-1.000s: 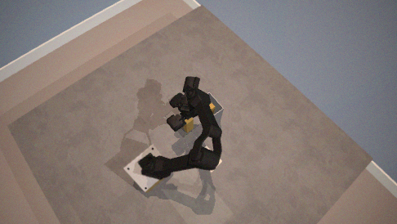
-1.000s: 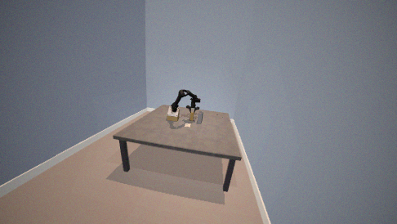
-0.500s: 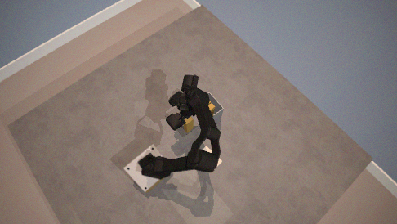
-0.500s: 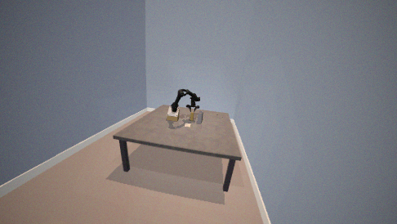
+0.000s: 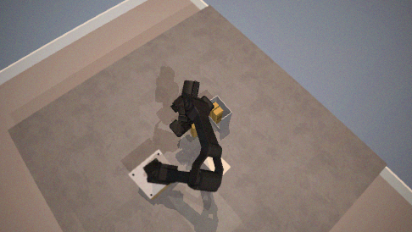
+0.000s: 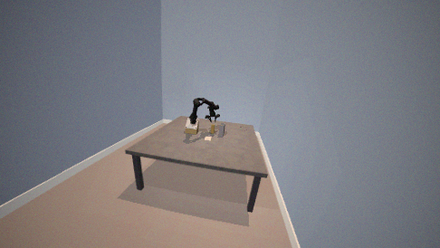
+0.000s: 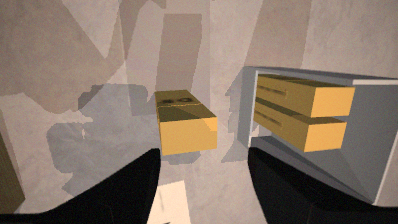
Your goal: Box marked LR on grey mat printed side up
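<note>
"As the top view is read from the left, what is met first?"

"The arm's white base plate (image 5: 143,190) (image 6: 187,126), between seven and eight o'clock from the loose yellow box (image 5: 193,130) (image 6: 213,129) (image 7: 188,136). That box is seen upright on the table (image 5: 271,140) (image 6: 195,155) (image 7: 107,172), outside the bin (image 5: 227,120) (image 6: 222,130) (image 7: 387,120)."

"And the gripper (image 5: 193,115) (image 6: 212,120) (image 7: 204,155)?"

"Released, with nothing grasped. In the wrist view, its fingertips are spread wider than the box, which is seen just beyond them. More room is left on the box's three o'clock side than at its left edge, where the finger is closely lined up."

"Where is the cream card?"

"At five o'clock from the box in the top view, its edge partly covered by the arm; at six o'clock in the wrist view."

"What is found farther right?"

"In the wrist view, a strip of open room, then the bin's near wall at three o'clock. Two standing boxes (image 5: 216,112) (image 7: 327,117) are held inside, a narrow gap left between their edges."

"Can LR be placed?"

"Not with certainty: dark print is shown on all three, but no code can be read."
</note>
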